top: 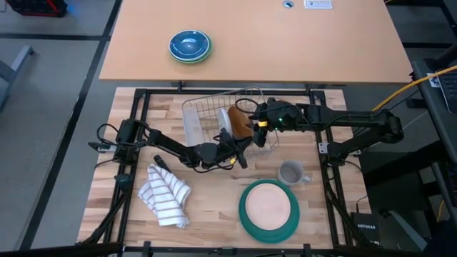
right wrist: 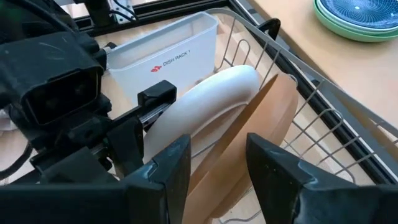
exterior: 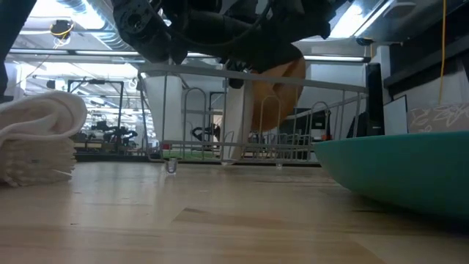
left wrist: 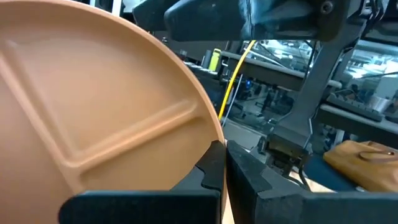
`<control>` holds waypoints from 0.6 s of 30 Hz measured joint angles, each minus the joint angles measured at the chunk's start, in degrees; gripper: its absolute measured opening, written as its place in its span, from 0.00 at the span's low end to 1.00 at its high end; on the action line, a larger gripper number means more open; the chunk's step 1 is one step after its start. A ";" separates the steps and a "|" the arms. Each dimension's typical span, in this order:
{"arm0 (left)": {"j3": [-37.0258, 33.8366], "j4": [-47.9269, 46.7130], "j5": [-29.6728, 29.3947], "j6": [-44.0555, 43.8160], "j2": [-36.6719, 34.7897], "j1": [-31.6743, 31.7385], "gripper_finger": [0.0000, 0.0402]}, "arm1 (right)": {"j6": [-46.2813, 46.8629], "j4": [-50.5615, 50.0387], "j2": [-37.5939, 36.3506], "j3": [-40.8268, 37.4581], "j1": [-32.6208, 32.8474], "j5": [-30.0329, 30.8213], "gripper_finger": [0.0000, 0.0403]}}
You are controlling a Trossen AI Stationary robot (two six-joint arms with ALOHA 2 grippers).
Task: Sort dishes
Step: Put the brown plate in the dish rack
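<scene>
Bright, even overhead light; blurred foreground.

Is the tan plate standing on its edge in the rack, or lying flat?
On edge: the tan plate stands upright beside the white plate inside the wire rack.

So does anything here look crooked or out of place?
Mostly tidy. The tan plate leans at a slant in the wire dish rack beside the upright white plate, gripped by the left gripper. A striped towel lies crumpled on the table.
</scene>
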 joint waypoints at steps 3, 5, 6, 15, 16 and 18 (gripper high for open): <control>0.01 -0.76 0.00 0.04 0.00 0.00 0.00 | -0.01 -0.08 0.00 0.00 -0.02 -0.29 0.39; -0.01 -1.44 0.00 0.04 0.00 0.00 0.00 | -0.01 -0.08 0.02 0.00 -0.02 -1.14 0.39; -0.01 -1.53 0.00 0.07 0.00 0.00 0.00 | -0.02 -0.09 0.02 0.00 -0.02 -1.20 0.39; 0.00 -1.56 -0.15 0.07 0.00 0.02 0.00 | -0.03 -0.10 0.02 0.00 -0.02 -1.38 0.39; -0.01 -1.56 -0.15 0.04 0.00 0.00 0.00 | -0.04 -0.10 0.02 0.00 -0.02 -1.38 0.39; -0.01 -1.56 -0.17 0.05 0.00 0.00 0.00 | -0.10 -0.09 0.02 0.00 -0.02 -1.36 0.39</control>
